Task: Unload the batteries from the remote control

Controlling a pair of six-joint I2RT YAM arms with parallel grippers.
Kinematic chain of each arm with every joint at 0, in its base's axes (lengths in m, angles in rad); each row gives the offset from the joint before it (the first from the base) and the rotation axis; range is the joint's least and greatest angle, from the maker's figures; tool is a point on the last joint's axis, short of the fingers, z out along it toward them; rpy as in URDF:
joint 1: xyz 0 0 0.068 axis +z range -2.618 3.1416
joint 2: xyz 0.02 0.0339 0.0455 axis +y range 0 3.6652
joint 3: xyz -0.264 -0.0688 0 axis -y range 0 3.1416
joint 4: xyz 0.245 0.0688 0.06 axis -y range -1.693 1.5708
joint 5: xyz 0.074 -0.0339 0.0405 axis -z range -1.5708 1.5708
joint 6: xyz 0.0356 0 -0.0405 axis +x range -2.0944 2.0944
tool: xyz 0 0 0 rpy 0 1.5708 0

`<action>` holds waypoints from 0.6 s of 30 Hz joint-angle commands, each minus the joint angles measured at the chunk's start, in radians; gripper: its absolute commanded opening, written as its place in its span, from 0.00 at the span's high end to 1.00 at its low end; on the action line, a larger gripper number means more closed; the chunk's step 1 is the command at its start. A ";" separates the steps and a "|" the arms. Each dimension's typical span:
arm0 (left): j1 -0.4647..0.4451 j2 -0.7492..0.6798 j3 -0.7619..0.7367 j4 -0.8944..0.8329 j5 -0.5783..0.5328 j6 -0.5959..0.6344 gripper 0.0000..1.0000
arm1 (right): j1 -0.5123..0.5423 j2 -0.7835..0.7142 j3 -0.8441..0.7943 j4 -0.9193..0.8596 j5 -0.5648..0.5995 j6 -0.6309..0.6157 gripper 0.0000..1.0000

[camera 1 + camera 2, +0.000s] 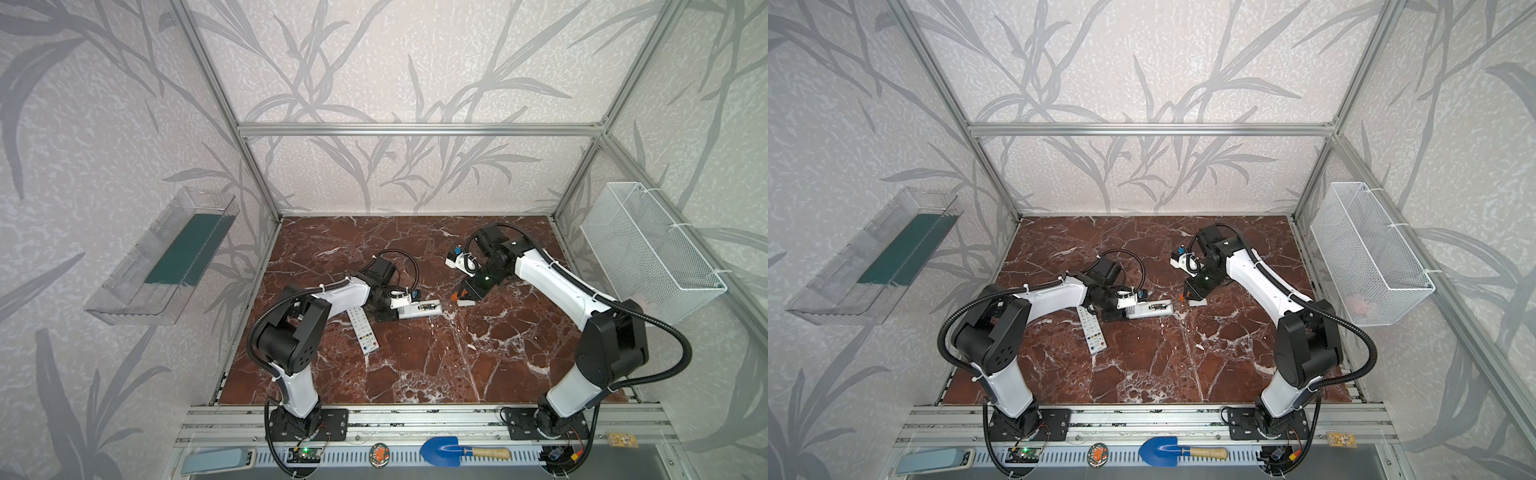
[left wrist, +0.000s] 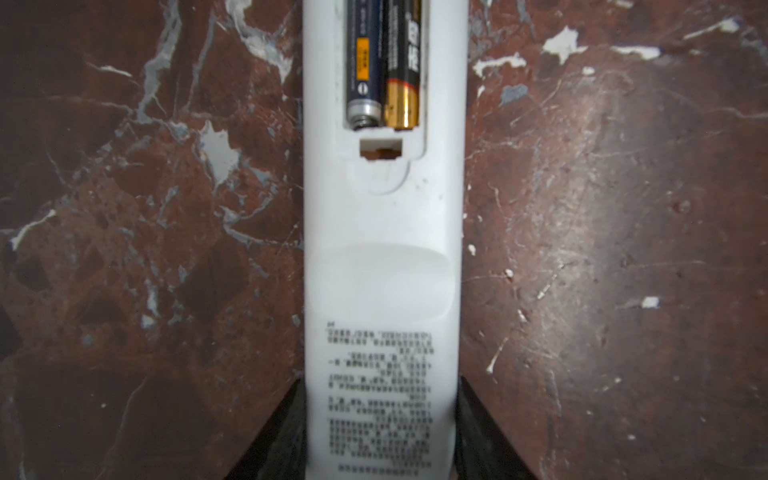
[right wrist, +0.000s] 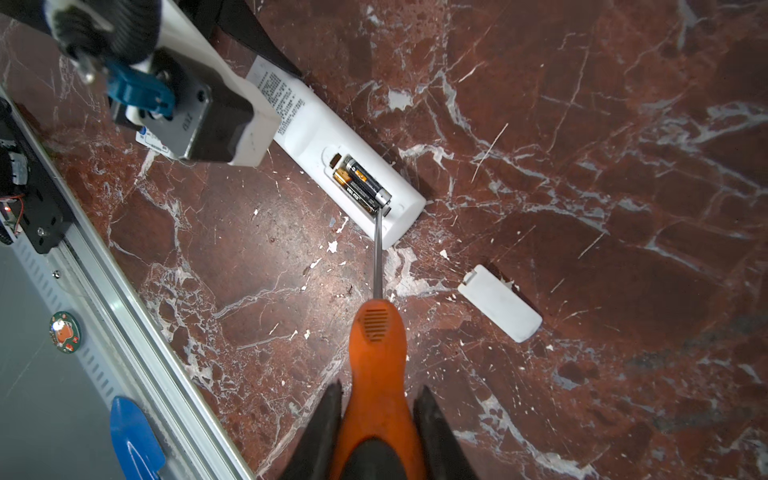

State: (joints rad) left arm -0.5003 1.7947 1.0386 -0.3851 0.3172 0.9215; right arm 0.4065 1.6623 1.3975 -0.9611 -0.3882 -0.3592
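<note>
The white remote control [image 1: 417,309] [image 2: 382,249] lies back up on the marble table, its battery bay uncovered. Two batteries [image 2: 382,62] [image 3: 361,185] lie side by side in the bay, one dark blue and one black and gold. My left gripper [image 2: 381,380] [image 1: 392,311] is shut on the remote's label end. My right gripper [image 3: 380,388] [image 1: 465,296] is shut on an orange-handled screwdriver [image 3: 376,332]. The screwdriver's tip rests at the bay's end, against the black and gold battery. The white cover [image 3: 500,303] lies loose on the table beside the screwdriver.
A second white remote [image 1: 363,332] [image 1: 1092,330] lies buttons up under the left arm. A white wire basket [image 1: 648,249] hangs on the right wall and a clear bin [image 1: 166,257] on the left wall. A blue trowel [image 1: 440,451] rests on the front rail.
</note>
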 commanded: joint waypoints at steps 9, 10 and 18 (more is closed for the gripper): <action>-0.015 -0.003 -0.008 -0.080 0.037 0.024 1.00 | 0.022 -0.014 -0.052 0.026 -0.088 0.023 1.00; -0.015 -0.003 -0.008 -0.080 0.038 0.025 1.00 | 0.004 -0.019 -0.062 0.053 -0.138 0.062 1.00; -0.015 0.002 -0.002 -0.089 0.049 0.025 1.00 | -0.090 -0.073 -0.163 0.254 -0.423 0.222 1.00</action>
State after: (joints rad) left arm -0.5003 1.7947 1.0389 -0.3901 0.3187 0.9165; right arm 0.3008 1.6089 1.2514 -0.8112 -0.5655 -0.1959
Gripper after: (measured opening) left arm 0.488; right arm 0.276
